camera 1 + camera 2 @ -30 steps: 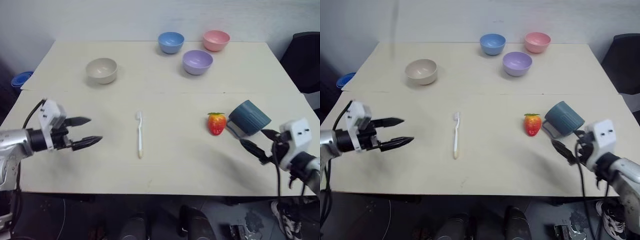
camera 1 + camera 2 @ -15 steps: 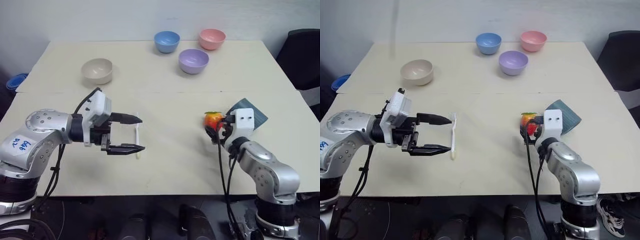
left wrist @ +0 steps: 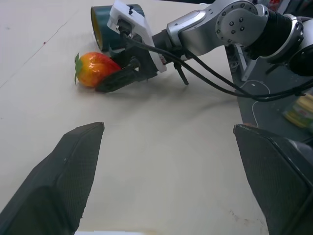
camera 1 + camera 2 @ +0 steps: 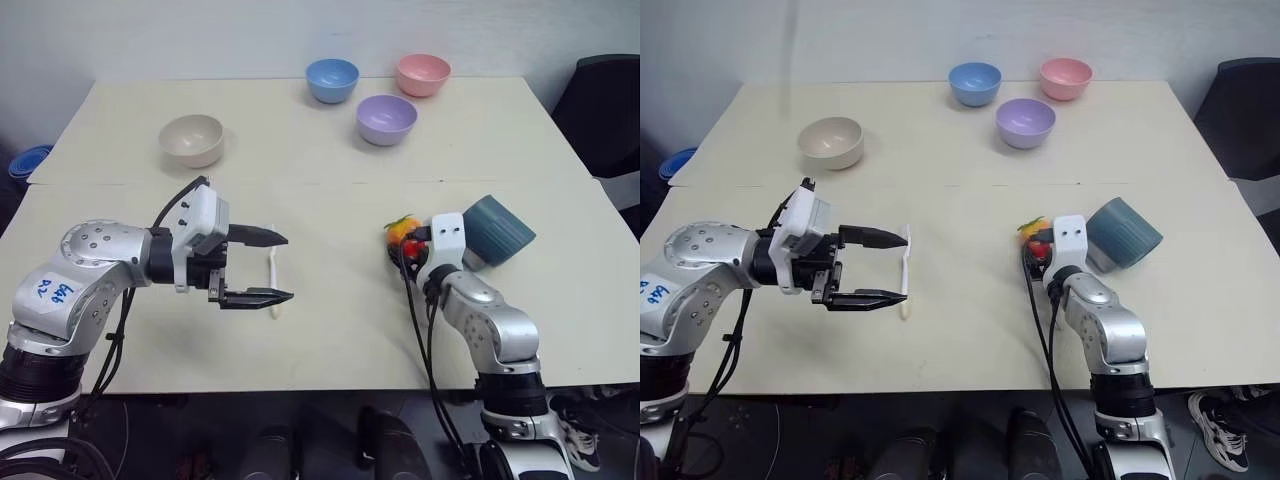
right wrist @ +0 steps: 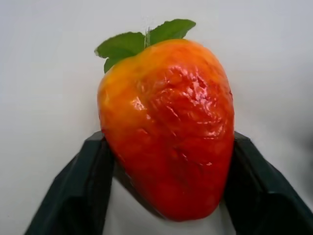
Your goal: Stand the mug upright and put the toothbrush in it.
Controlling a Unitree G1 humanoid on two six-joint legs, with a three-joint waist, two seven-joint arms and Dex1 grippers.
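The dark slate-blue mug lies on its side at the table's right, its olive inside facing the table's middle. Just left of it, my right gripper is shut on a red-orange toy strawberry, with a black finger pressed against each of its sides. The white toothbrush lies flat near the table's centre. My left gripper hovers open, pointing right, with its fingertips at the toothbrush, one near the head and one near the handle end.
A beige bowl stands at the back left. Blue, pink and purple bowls cluster at the back. A black chair stands beyond the table's right edge.
My right arm swung in from the right edge and closed its fingers on the strawberry, which shifted left away from the mug. My left gripper moved right to the toothbrush, staying open.
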